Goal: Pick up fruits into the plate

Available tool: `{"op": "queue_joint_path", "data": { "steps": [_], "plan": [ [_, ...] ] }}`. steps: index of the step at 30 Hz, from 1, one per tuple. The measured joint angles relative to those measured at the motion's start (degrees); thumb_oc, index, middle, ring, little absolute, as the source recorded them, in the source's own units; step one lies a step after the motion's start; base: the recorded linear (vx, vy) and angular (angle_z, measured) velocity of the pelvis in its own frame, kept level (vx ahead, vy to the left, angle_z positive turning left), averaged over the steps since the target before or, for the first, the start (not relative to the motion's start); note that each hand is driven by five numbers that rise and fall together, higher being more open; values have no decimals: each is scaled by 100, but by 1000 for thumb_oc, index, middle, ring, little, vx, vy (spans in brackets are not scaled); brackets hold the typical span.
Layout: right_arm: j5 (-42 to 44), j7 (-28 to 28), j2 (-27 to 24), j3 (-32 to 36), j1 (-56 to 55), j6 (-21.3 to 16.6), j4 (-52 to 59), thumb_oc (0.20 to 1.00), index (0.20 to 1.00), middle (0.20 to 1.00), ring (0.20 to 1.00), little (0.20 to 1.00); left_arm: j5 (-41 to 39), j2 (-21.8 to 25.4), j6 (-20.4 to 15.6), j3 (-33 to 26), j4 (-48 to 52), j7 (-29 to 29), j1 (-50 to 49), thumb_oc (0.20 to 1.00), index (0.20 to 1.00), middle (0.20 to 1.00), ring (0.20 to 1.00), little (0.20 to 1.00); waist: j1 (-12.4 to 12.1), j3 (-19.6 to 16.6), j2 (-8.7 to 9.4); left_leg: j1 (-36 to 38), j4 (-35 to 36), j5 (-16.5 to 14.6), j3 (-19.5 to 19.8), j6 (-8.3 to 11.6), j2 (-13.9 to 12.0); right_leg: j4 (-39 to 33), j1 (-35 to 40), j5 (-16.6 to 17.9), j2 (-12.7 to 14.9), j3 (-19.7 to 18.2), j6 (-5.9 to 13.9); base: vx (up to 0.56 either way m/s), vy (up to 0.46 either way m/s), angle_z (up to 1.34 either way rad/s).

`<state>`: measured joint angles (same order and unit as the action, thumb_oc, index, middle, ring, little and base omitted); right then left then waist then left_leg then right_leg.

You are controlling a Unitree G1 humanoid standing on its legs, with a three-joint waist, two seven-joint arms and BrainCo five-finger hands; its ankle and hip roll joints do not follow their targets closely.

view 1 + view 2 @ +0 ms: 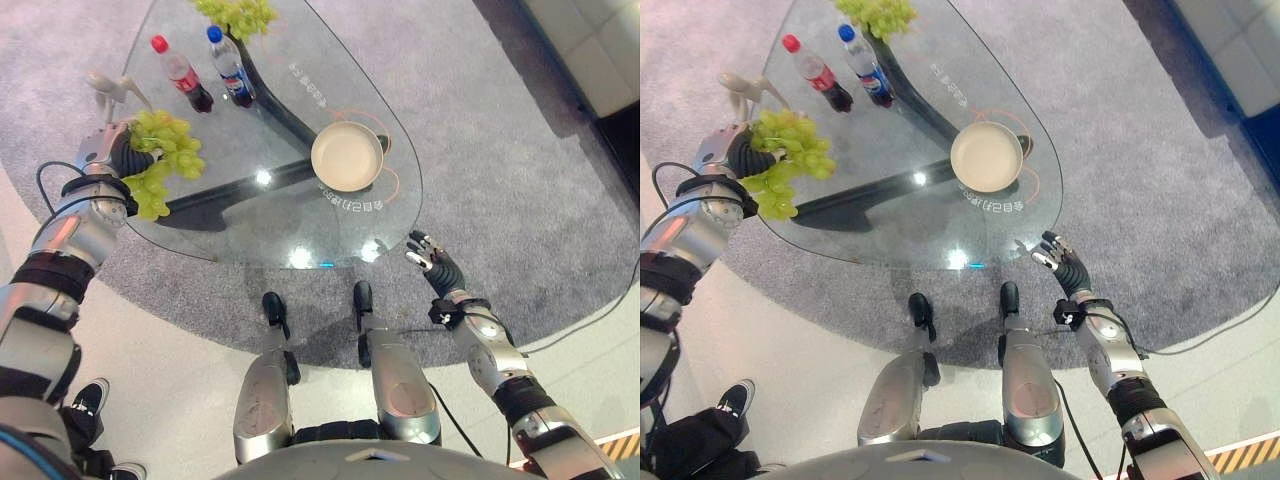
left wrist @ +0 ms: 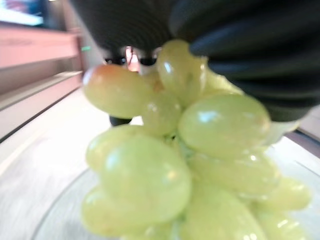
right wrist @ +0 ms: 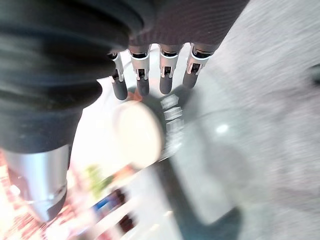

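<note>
I've got the grape bunch (image 1: 163, 160) clutched in my left hand (image 1: 118, 148) at the glass table's (image 1: 300, 215) nine o'clock edge, right hand (image 1: 432, 257) idle with fingers spread, so next I'd carry it toward the plate (image 1: 347, 156) at three o'clock.

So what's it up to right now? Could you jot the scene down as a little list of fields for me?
left hand: at the table's left edge, fingers closed round a bunch of green grapes
right hand: fingers relaxed, holding nothing, off the table's near right edge
plate: cream, bare, on the glass table
second grape bunch: at the far edge
bottles: red-capped and blue-capped, standing side by side
fruit in plate: none yet
</note>
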<state>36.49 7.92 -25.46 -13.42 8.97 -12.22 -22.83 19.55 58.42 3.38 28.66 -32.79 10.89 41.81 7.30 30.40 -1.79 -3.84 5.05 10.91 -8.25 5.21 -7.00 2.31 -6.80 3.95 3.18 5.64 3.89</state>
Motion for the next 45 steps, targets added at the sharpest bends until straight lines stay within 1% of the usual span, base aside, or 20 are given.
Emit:
{"op": "queue_joint_path", "data": {
  "steps": [1, 2, 3, 7, 8, 10, 12, 13, 14, 15, 16, 18, 19, 22, 24, 25, 30, 32, 36, 45],
  "plan": [
    [-8, 73, -43, 46, 2, -2, 91, 1000, 1000, 1000, 1000, 1000, 103, 76, -50, -20, 119, -40, -69, 200, 200, 200, 200, 200, -17, -18, -4, 36, 0, -14, 1, 0, 1, -35, 58, 0, 2, 4, 0, 140, 4, 4],
    [-110, 277, -157, 210, 29, 40, 260, 1000, 1000, 1000, 1000, 1000, 332, 257, -233, -51, 369, -158, -168, 200, 200, 200, 200, 200, -81, -78, -8, 115, 0, -50, 8, 7, 4, -81, 175, 6, 4, 17, 1, 146, 5, 7],
    [-182, 443, -312, 282, 50, 120, 419, 1000, 1000, 1000, 1000, 1000, 522, 394, -365, -60, 571, -295, -204, 200, 200, 200, 200, 200, -106, -91, 1, 212, 0, -58, 19, 12, 8, -140, 302, 6, 5, 47, 0, 184, 5, 11],
    [-229, 1077, -934, 602, 154, 531, 993, 1000, 1000, 1000, 1000, 1000, 1120, 782, -936, -200, 1135, -618, -319, 200, 200, 200, 200, 200, -222, -430, 15, 402, 1, -137, 80, 27, 12, -356, 645, 6, 7, 146, 1, 147, 10, 11],
    [-228, 1198, -1065, 673, 207, 630, 1071, 1000, 1000, 1000, 1000, 1000, 1220, 833, -1061, -216, 1252, -692, -338, 200, 200, 200, 200, 200, -262, -547, 16, 464, 1, -168, 79, 39, 16, -416, 738, 5, 6, 151, 2, 127, 2, 2],
    [-225, 1445, -1283, 696, 310, 863, 1199, 1000, 1000, 1000, 1000, 1000, 1415, 917, -1325, -220, 1499, -856, -447, 200, 200, 200, 200, 200, -322, -941, 26, 556, 4, -237, 80, 63, 19, -563, 905, 5, 2, 172, 2, 119, -4, 5],
    [-217, 1814, -1636, 670, 441, 1288, 1360, 1000, 1000, 1000, 1000, 1000, 1568, 1024, -1623, -187, 1875, -1102, -485, 200, 200, 200, 200, 200, -365, -1172, 38, 788, 5, -307, 107, 80, 40, -733, 1248, 5, 11, 238, 4, 85, -6, 13],
    [-200, 1988, -1720, 640, 563, 1545, 1357, 1000, 1000, 1000, 1000, 1000, 1599, 1106, -1824, -118, 2127, -1229, -483, 200, 200, 200, 200, 200, -376, -1399, 38, 824, 5, -332, 143, 85, 43, -755, 1312, -16, 11, 277, 26, 66, -1, 15],
    [-150, 2060, -1758, 597, 629, 1676, 1360, 1000, 1000, 1000, 1000, 1000, 1597, 1142, -1912, -79, 2231, -1286, -469, 200, 200, 200, 200, 200, -397, -1500, 40, 826, 7, -341, 155, 89, 43, -756, 1325, -25, 13, 293, 33, 50, 1, 11],
    [-79, 2226, -1847, 468, 775, 1935, 1370, 1000, 1000, 1000, 1000, 1000, 1593, 1196, -2083, 27, 2458, -1384, -417, 200, 200, 200, 200, 200, -417, -1669, 41, 835, 6, -346, 177, 88, 46, -756, 1342, -30, 14, 302, 39, 31, 11, 8],
    [22, 2380, -1867, 347, 945, 2174, 1370, 1000, 1000, 1000, 1000, 1000, 1589, 1218, -2272, 126, 2691, -1464, -340, 200, 200, 200, 200, 200, -427, -1739, 49, 929, 6, -351, 208, 80, 58, -756, 1440, -38, 18, 317, 51, 42, 22, 9],
    [176, 2619, -1857, 223, 1040, 2452, 1386, 1000, 1000, 1000, 1000, 1000, 1517, 1214, -2487, 308, 2907, -1569, -264, 200, 200, 200, 200, 200, -450, -1875, 46, 965, 12, -363, 252, 75, 82, -757, 1515, -67, 42, 369, 79, 41, 22, 17],
    [304, 2859, -1843, 63, 1067, 2728, 1398, 1000, 1000, 1000, 1000, 1000, 1374, 1179, -2662, 442, 3107, -1693, -220, 200, 200, 200, 200, 200, -443, -1997, 47, 965, 19, -372, 310, 62, 107, -758, 1548, -75, 63, 430, 89, 14, 7, 20],
    [475, 3165, -1796, -311, 1072, 3111, 1426, 1000, 1000, 1000, 1000, 1000, 1183, 1070, -3014, 643, 3418, -1852, -192, 200, 200, 200, 200, 200, -549, -2129, 28, 1020, 29, -403, 329, 68, 142, -759, 1628, -103, 108, 452, 120, 10, 16, 11],
    [588, 3297, -1677, -518, 1103, 3345, 1452, 1000, 1000, 1000, 1000, 1000, 1159, 850, -3242, 878, 3516, -2007, 13, 200, 200, 200, 200, 200, -594, -2272, 24, 1003, 36, -399, 365, 55, 166, -759, 1633, -116, 130, 489, 105, -14, 20, 10],
    [699, 3366, -1595, -564, 1105, 3435, 1515, 1000, 1000, 1000, 1000, 1000, 1079, 835, -3330, 935, 3667, -2066, 34, 200, 200, 200, 200, 200, -603, -2325, 23, 1003, 36, -397, 377, 51, 175, -759, 1635, -120, 141, 498, 107, -24, 24, 8],
    [1081, 3537, -1422, -820, 1121, 3859, 1955, 1000, 1000, 1000, 1000, 1000, 689, 474, -3640, 1102, 4102, -2315, 149, 200, 200, 200, 200, 200, -615, -2620, -56, 933, 36, -383, 453, 13, 239, -760, 1623, -129, 206, 601, 120, -27, 21, 11],
    [1209, 3625, -1379, -993, 1141, 3976, 2029, 1000, 1000, 1000, 1000, 1000, 626, 392, -3727, 1210, 4183, -2377, 235, 200, 200, 200, 200, 200, -613, -2673, -59, 923, 35, -373, 467, -3, 239, -760, 1620, -124, 203, 614, 127, -10, 4, 2],
    [1437, 3725, -1343, -1285, 1142, 4227, 2324, 1000, 1000, 1000, 1000, 1000, 422, 221, -3753, 1223, 4332, -2392, 242, 200, 200, 200, 200, 200, -605, -2678, -65, 920, 34, -371, 480, -6, 237, -760, 1617, -116, 198, 619, 141, 0, 0, 0],
    [1655, 3730, -1345, -1470, 1142, 4333, 2336, 1000, 1000, 1000, 1000, 1000, 403, 132, -3730, 1223, 4399, -2431, 243, 200, 200, 200, 200, 200, -604, -2680, -66, 923, 27, -347, 479, -46, 243, -760, 1618, -112, 200, 613, 140, 0, 0, 0]
  ]
}}
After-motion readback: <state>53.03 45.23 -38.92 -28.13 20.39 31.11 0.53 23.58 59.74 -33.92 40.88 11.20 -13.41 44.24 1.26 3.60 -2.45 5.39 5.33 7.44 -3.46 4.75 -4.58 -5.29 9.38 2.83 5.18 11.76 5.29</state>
